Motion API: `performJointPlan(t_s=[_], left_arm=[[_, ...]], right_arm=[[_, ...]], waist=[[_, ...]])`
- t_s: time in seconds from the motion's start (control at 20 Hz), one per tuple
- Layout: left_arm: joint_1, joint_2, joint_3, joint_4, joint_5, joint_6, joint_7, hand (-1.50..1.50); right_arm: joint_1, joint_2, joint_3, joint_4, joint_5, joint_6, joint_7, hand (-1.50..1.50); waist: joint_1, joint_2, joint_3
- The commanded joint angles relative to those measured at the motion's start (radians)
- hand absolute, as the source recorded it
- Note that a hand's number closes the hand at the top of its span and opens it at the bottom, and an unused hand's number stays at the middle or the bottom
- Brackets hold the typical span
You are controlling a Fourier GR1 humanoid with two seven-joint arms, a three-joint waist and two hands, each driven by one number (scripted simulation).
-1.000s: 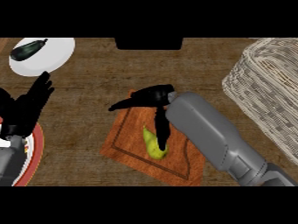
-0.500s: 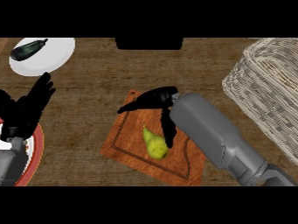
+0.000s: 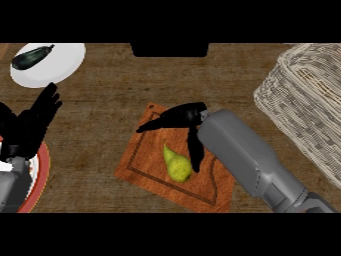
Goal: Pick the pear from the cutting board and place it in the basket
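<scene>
Your right hand [image 3: 182,118] over the cutting board [image 3: 140,167], fingers spread, holding nothing, pear [image 3: 176,165] on the board just beside its down-pointing fingers, no readable writing.

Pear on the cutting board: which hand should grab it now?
Right. The right hand is over the cutting board, fingers open beside the pear, on the basket side. The left hand rests open at the far left.

The right robot hand [image 3: 182,120] has shifted right, uncovering the pear [image 3: 176,165].
</scene>
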Motion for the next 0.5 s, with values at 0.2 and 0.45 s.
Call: performJointPlan(t_s=[0.2,0.45], left_arm=[[-0.033,-0.038,0.023,0.089,-0.03,-0.027,-0.049,0.0],[-0.042,-0.001,0.062,0.011,-0.017,-0.055,0.046,0.0]], right_arm=[[0.049,0.016,0.004,-0.108,0.045,0.051,0.006,-1.5],[0.104,0.014,0.025,-0.101,0.121,0.005,-0.025,-1.5]], waist=[[-0.01,-0.001,0.0],[-0.004,0.0,0.0]])
